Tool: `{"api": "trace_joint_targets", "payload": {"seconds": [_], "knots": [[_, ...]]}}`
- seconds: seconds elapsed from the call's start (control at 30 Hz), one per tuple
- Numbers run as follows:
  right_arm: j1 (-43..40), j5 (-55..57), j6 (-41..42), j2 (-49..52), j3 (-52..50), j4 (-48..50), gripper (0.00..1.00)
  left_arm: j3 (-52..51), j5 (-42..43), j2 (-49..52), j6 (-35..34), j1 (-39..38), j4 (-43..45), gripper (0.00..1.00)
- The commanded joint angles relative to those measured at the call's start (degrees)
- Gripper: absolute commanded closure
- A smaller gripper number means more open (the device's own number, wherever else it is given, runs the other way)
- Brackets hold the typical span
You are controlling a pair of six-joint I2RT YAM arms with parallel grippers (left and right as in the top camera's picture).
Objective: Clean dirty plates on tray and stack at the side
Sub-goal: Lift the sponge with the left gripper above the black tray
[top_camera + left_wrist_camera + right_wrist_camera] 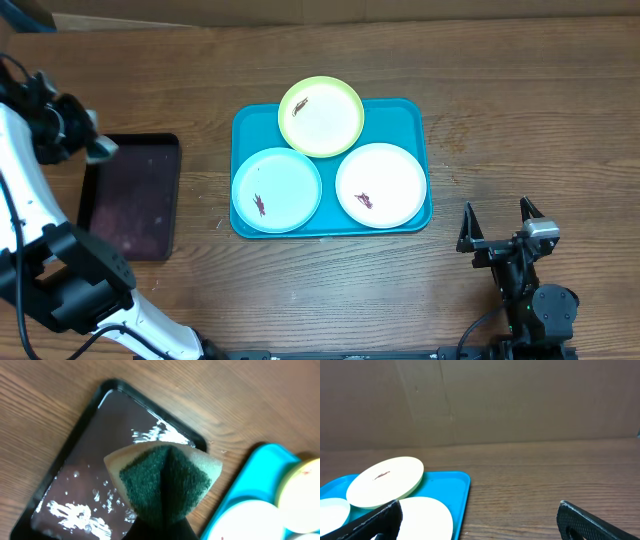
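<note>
Three plates lie on the turquoise tray (pixel 405 120): a yellow-green plate (pixel 321 116) at the back, resting partly over the rim, a mint-blue plate (pixel 276 189) front left and a white plate (pixel 381 185) front right. Each has a small dark smear. My left gripper (pixel 95 148) is shut on a sponge (pixel 165 480), green scrub side showing, held above the black tray (pixel 85 460). My right gripper (pixel 498 232) is open and empty, near the front right of the table, right of the turquoise tray (pixel 447 490).
The black tray (pixel 130 195) sits left of the turquoise tray and holds wet, foamy patches (pixel 70 512). A cardboard wall (pixel 480 400) stands behind the table.
</note>
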Motion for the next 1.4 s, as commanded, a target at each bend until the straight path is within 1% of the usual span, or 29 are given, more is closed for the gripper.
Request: {"api": "trace_joint_targets", "payload": {"seconds": [0.0,0.1,0.17,0.3,0.47,0.53,0.6,0.63,0.83,0.9,0.97,1.1,1.2,1.27,1.3,1.37], "knots": [[-0.15,0.07,-0.04,-0.57,-0.59,0.22,0.00,-11.54,-3.67,1.03,1.03,-0.79,4.37,0.96],[-0.15,0.07,-0.04,-0.57,-0.59,0.22,0.00,-17.35,-4.72,1.03,1.09,-0.59,7.91,0.96],[-0.15,0.07,-0.04,-0.57,-0.59,0.22,0.00,-17.22,-6.03,1.03,1.05,-0.13,7.67,0.96],[-0.15,0.07,-0.04,-0.57,-0.59,0.22,0.00,-9.27,-5.49,0.94,-0.15,0.87,1.73,0.96],[-0.15,0.07,-0.02,-0.57,-0.59,0.22,0.00,3.56,1.66,0.90,-0.31,1.03,-4.85,0.96],[-0.15,0.07,-0.04,-0.57,-0.59,0.22,0.00,4.55,0.37,0.92,1.57,0.50,-4.96,0.96],[-0.15,0.07,-0.04,-0.57,-0.59,0.22,0.00,2.64,-1.66,1.05,1.92,0.17,-3.98,0.96],[-0.15,0.07,-0.04,-0.57,-0.59,0.22,0.00,0.11,-1.68,1.05,2.01,0.07,-2.47,0.96],[-0.15,0.07,-0.04,-0.57,-0.59,0.22,0.00,-18.86,-1.68,1.05,2.40,0.13,9.42,0.96],[-0.15,0.07,-0.04,-0.57,-0.59,0.22,0.00,-20.24,-1.68,1.05,2.58,0.57,10.51,0.96],[-0.15,0.07,-0.04,-0.57,-0.59,0.22,0.00,-17.94,-1.66,0.90,2.58,1.14,9.11,0.96],[-0.15,0.07,-0.02,-0.57,-0.59,0.22,0.00,-6.29,-1.05,0.66,2.49,1.68,1.07,0.96],[-0.15,0.07,-0.04,-0.57,-0.59,0.22,0.00,3.23,2.91,0.59,2.27,1.64,-3.98,0.96],[-0.15,0.07,-0.04,-0.57,-0.59,0.22,0.00,7.87,6.14,0.59,2.32,1.46,-6.38,0.96],[-0.15,0.07,-0.04,-0.57,-0.59,0.22,0.00,8.98,6.25,0.59,2.36,1.38,-6.95,0.96],[-0.15,0.07,-0.04,-0.57,-0.59,0.22,0.00,8.76,3.13,0.61,2.36,1.09,-6.69,0.96]]}}
